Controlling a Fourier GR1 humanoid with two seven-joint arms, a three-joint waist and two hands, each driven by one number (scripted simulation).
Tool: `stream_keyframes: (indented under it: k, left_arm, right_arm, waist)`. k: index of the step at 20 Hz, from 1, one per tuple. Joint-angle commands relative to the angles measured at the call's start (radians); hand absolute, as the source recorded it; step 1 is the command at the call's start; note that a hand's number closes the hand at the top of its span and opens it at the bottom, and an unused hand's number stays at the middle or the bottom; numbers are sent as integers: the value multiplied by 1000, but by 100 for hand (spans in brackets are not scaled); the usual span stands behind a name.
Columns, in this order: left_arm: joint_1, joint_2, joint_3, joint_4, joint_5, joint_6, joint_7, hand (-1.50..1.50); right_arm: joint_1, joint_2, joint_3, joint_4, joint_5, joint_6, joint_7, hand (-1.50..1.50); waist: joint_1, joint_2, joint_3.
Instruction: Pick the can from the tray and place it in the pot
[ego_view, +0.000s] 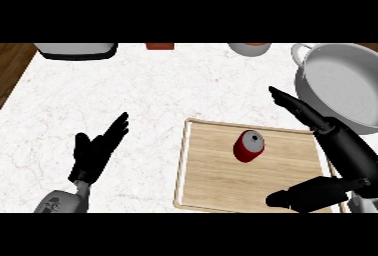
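Can (249, 146): red body, silver-grey top. Tray (214, 175) under it: pale tan wood grain, lighter rim. Pot (347, 82) beyond the tray's far right corner: grey interior, white rim. Counter (148, 85) around the tray: white marble, faint reddish veining. Left hand (96, 150) and right hand (325, 165): black, on grey forearms.

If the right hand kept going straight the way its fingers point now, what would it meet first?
Probably the pot: the right hand points up-left along the pot's near rim. It might slip past onto bare counter; depth is unclear.

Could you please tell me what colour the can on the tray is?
The can is red with a silver-grey top, seen in the head view.
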Motion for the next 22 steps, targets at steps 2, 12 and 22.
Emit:
stream_keyframes:
  k: [2, 12, 22]
  left_arm:
    - [5, -21, -21, -5, -26, -10, 11, 0]
    - [56, -10, 25, 21, -28, -56, -58, 0]
    - [35, -37, 91, 37, -69, -113, -47, 0]
  right_arm:
    - [-111, 22, 11, 20, -68, 34, 278, -150]
    - [-190, 62, 177, 299, 47, 228, 266, -150]
    - [-100, 91, 18, 524, 232, 263, -116, -150]
  waist:
    - [7, 1, 0]
    - [13, 2, 1]
    - [4, 2, 2]
